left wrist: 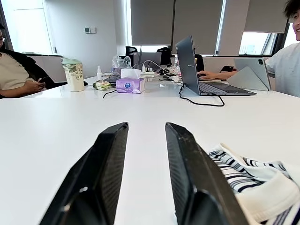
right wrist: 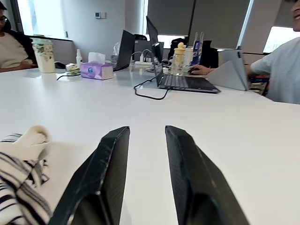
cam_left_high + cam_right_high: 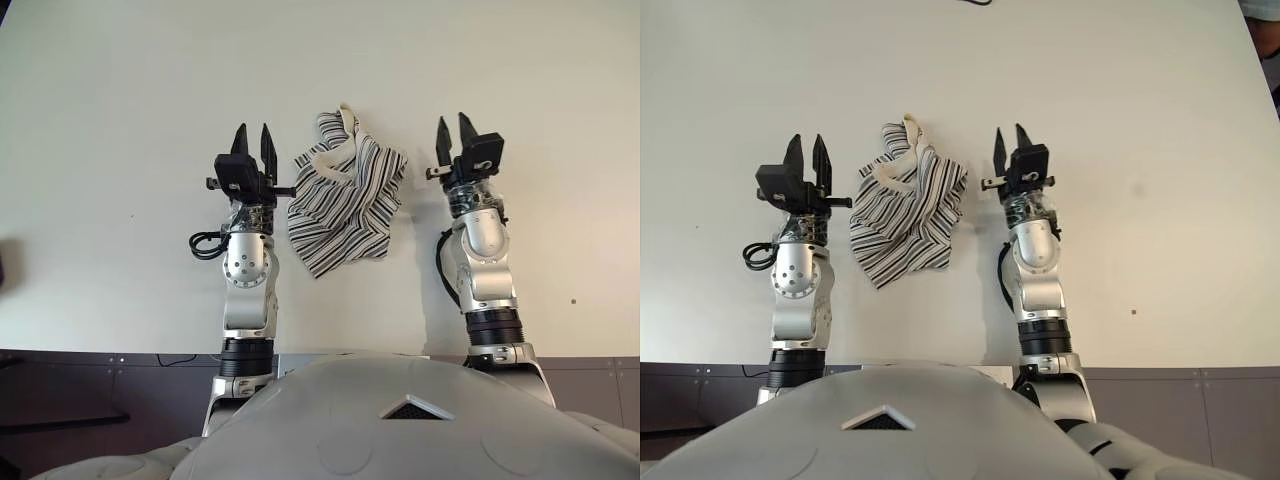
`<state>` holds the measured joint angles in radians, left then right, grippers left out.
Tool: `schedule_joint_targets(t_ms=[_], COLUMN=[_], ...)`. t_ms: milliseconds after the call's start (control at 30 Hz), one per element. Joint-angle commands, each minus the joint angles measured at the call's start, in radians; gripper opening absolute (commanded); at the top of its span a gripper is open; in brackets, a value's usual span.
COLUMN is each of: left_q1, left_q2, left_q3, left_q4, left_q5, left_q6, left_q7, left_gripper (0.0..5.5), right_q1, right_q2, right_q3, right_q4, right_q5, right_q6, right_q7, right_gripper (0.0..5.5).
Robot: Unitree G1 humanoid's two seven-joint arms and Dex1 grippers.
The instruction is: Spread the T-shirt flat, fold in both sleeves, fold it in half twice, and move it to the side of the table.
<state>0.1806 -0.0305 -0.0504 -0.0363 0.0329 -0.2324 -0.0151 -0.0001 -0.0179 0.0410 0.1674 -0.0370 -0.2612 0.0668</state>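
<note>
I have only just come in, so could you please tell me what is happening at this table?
A humanoid robot is set up to fold a striped T-shirt, which lies crumpled in a heap on the white table. The left tool and the right tool are open and empty, one on either side of the heap, and neither grips it. Nothing is spread or folded yet.

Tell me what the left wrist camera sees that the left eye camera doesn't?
Left wrist view adds the purple tissue box, the laptop and the flowery cup far across the table. Left eye view adds the right claw, open, right of the striped shirt. Both share the shirt, the white table and the open left claw.
</note>
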Motion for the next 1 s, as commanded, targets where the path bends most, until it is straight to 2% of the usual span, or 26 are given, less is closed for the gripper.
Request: schedule_joint_targets(t_ms=[33,300,433,1000], left_q1=[-0.015,-0.081,-0.083,-0.091], left_q2=[-0.012,0.016,0.029,0.083], left_q3=[-0.001,0.05,0.046,0.057], left_q4=[0.027,0.064,0.021,0.01], left_q5=[-0.016,0.007,-0.004,-0.015], left_q6=[-0.025,-0.002,0.012,0.044], left_q7=[0.003,0.046,0.015,-0.027], left_gripper=[1.45,1.45,2.06,2.06], right_q1=[0.012,-0.038,-0.045,-0.089], right_q2=[0.014,0.005,0.013,0.004], right_q3=[0.023,0.037,0.036,0.04], right_q4=[-0.004,0.012,0.007,0.039], right_q5=[-0.013,-0.001,0.008,-0.004], right_q6=[-0.006,0.047,0.044,0.056], right_q7=[-0.005,0.032,0.031,0.03], right_gripper=[1.39,1.39,1.86,1.86])
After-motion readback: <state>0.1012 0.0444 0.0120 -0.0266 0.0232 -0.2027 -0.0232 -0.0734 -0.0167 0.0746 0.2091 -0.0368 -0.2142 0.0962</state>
